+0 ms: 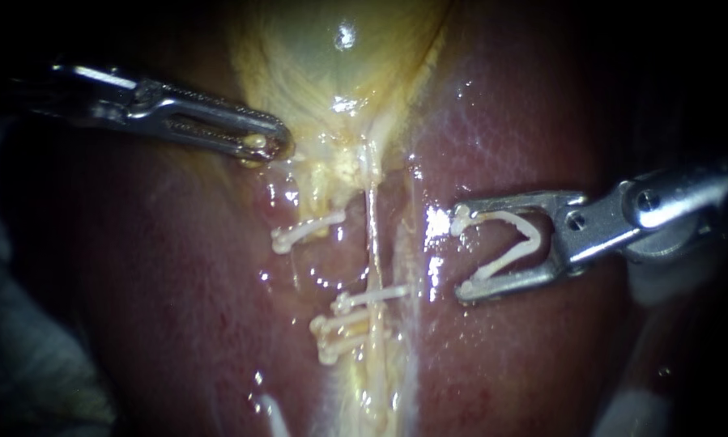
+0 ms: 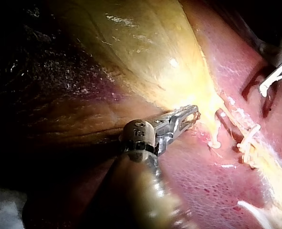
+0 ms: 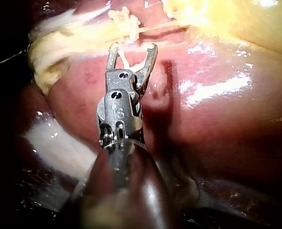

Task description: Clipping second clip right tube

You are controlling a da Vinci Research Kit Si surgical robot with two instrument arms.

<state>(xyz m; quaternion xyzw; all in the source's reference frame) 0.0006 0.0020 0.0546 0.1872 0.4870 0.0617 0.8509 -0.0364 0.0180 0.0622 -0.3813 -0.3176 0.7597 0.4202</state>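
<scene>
Two instruments share the work. Nearest the camera, my right instrument (image 1: pixel 463 252) comes in from the side with a fresh clip (image 1: pixel 503 263) loaded. Its jaws stand wide apart, yet each presses on one leg of the white V between them, so they grip the clip and hold it open. The clip's mouth points toward the tubes so it can slide across one of them. That mouth hangs over the wet liver (image 1: pixel 177 307), near the right tube (image 1: pixel 372 243) but not touching it.

Just beyond, the right tube runs as a thin pale cord up toward the gallbladder. One seated clip (image 1: pixel 376 296) already crosses it. The bare stretch above that clip looks to me like the room left for the new one. A lower pair of clips (image 1: pixel 343 325) lies close together beneath it, and I cannot tell which tube they cross. A lone clip (image 1: pixel 303 231) sits on the neighbouring strand to the left.

Farther back, my left instrument (image 1: pixel 270 144) has its jaws closed on yellow tissue at the narrow end of the gallbladder (image 1: pixel 339 57). I judge it is pulling that end up and aside, which draws the tubes straight and holds them clear of the liver for clipping.
</scene>
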